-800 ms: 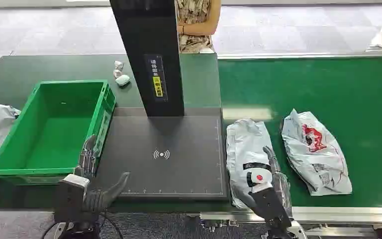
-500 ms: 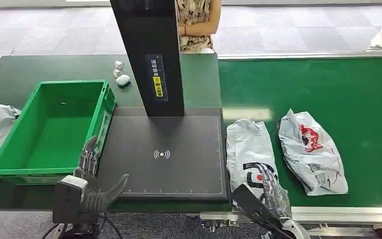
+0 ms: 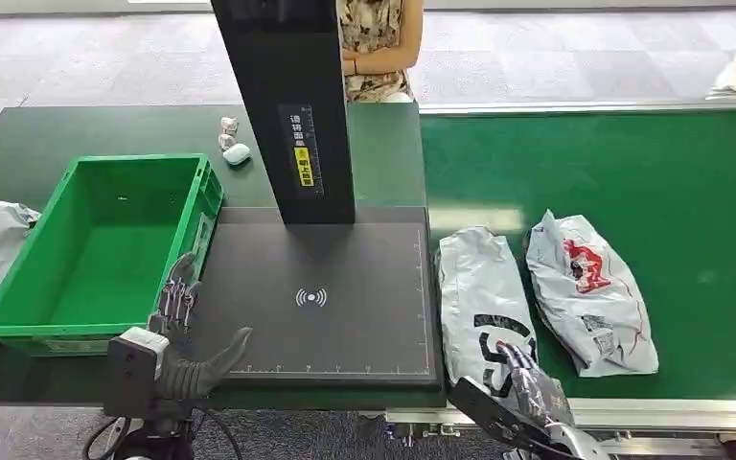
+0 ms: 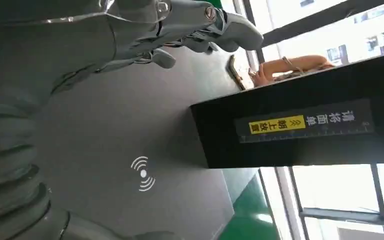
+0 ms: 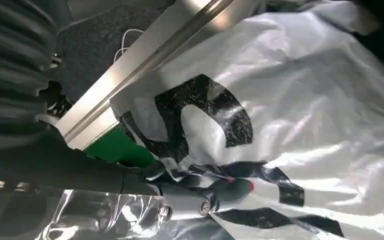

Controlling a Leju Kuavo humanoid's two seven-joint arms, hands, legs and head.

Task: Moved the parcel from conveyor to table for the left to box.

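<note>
Parcel (image 3: 484,302): grey-white poly mailer w/ bold black lettering, crumpled, lying lengthwise on the green conveyor (image 3: 690,172), w/ its near end right at your right hand (image 3: 522,388) and the rest running away ahead of the fingers. Its long edge sits just beside the dark scan pad (image 3: 321,297) on the table (image 3: 77,129), to the hand's inner side. A second parcel w/ red print (image 3: 589,292) lies just beside it on the outer side, close or maybe touching; can't tell.

Right hand: fingers (image 5: 215,192) lie on the film at the parcel's near end, thumb side low by the conveyor's metal rail (image 5: 145,60). Looks like a grip forming or just made, but you can't tell from either view whether the film is actually pinched, so don't assume you've got it.

Handling, as a judgement: soft, light, floppy bag, prob. clothing or similar inside. Glossy film = slippery, and it'll sag and swing from whichever end you hold. Take hold of a bunched fold near the end under the fingers, w/ contents inside the pinch, not just loose film, else it slides out. Lift enough to clear the pad's edge, watch you don't drag the red-print one along.

Left hand (image 3: 177,340): holding nothing, fingers spread apart, hovering over the pad's near corner w/ the green crate (image 3: 19,278) just beyond its outer side.
</note>
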